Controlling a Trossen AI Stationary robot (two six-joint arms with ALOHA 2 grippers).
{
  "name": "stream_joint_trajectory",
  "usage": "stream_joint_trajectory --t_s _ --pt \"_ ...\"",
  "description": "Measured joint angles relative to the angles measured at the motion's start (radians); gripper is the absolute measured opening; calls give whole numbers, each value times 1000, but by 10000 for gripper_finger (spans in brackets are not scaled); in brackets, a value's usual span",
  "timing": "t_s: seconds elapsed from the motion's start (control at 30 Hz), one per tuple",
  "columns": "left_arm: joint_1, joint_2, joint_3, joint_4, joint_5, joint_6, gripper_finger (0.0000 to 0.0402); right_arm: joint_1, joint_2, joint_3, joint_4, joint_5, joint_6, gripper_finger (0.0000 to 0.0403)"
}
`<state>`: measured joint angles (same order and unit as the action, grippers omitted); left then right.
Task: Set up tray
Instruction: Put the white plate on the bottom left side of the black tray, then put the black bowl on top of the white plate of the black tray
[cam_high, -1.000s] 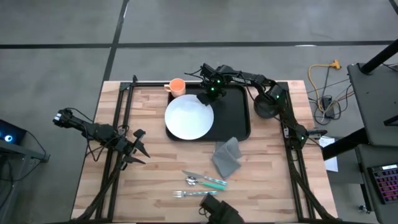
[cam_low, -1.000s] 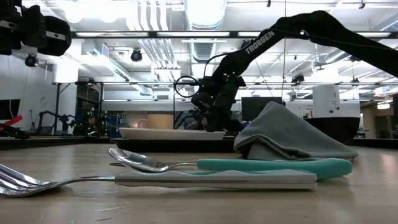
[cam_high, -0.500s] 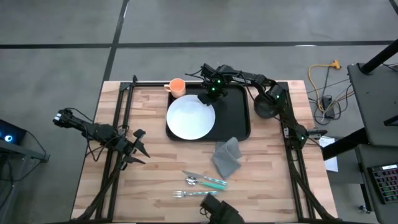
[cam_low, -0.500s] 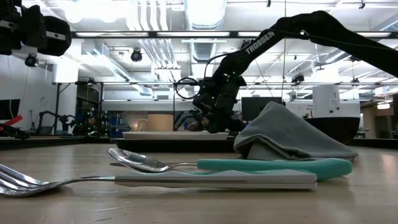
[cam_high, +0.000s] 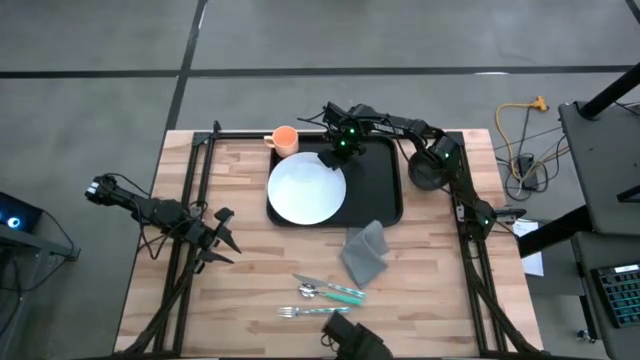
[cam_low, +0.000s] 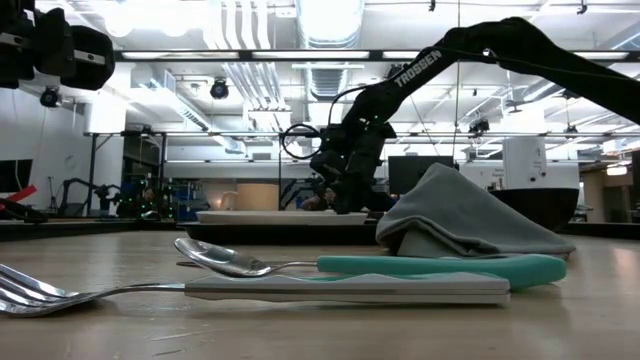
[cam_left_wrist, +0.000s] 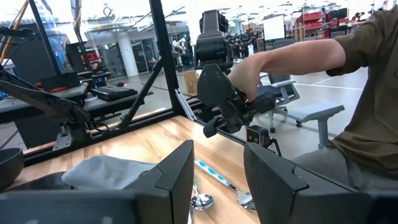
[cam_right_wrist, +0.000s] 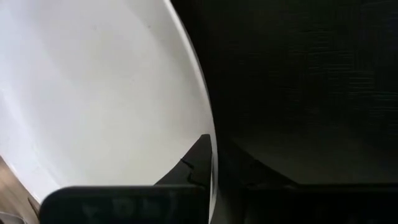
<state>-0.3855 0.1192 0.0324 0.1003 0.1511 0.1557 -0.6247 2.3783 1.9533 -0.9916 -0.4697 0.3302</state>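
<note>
The black tray (cam_high: 375, 185) lies at the table's far middle. A round white plate (cam_high: 305, 188) lies on its left half, reaching the tray's left rim. My right gripper (cam_high: 336, 158) is shut on the plate's far right rim; in the low view it stands above the plate (cam_low: 270, 216). My left gripper (cam_high: 222, 240) waits open and level near the table's left edge, touching nothing; in its wrist view the fingers (cam_left_wrist: 177, 177) point toward the cutlery. My right gripper pinches the plate's rim (cam_right_wrist: 210, 140) between its two fingers, one finger (cam_right_wrist: 198, 163) over the white face and the other on the tray side. It comes slanting down from the table's far right. The plate looks level, resting on the tray.
An orange cup (cam_high: 285, 138) stands on the tray's far left corner. A crumpled grey napkin (cam_high: 364, 251) lies near of the tray, and a teal-handled spoon (cam_high: 335, 291) and a fork (cam_high: 310, 312) lie at the near edge. A dark bowl (cam_high: 425, 175) stands right of the tray. A person (cam_left_wrist: 348, 93) sits beyond the table's near edge.
The plate has slid a little toward the table's right edge, farther onto the tray, with my right gripper still on its rim, and it now lies flatter.
</note>
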Motion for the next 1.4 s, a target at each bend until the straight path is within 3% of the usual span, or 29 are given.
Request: stream_joint_trajectory --t_s 0.77,1.2,1.4 --pt "0 0 0 0 0 0 122 -17 0 27 -80 -2 -38 103" --pt "0 0 0 0 0 0 122 -57 0 209 -320 0 -94 104" --pt "0 0 0 0 0 0 122 -59 0 305 -315 0 -105 98"
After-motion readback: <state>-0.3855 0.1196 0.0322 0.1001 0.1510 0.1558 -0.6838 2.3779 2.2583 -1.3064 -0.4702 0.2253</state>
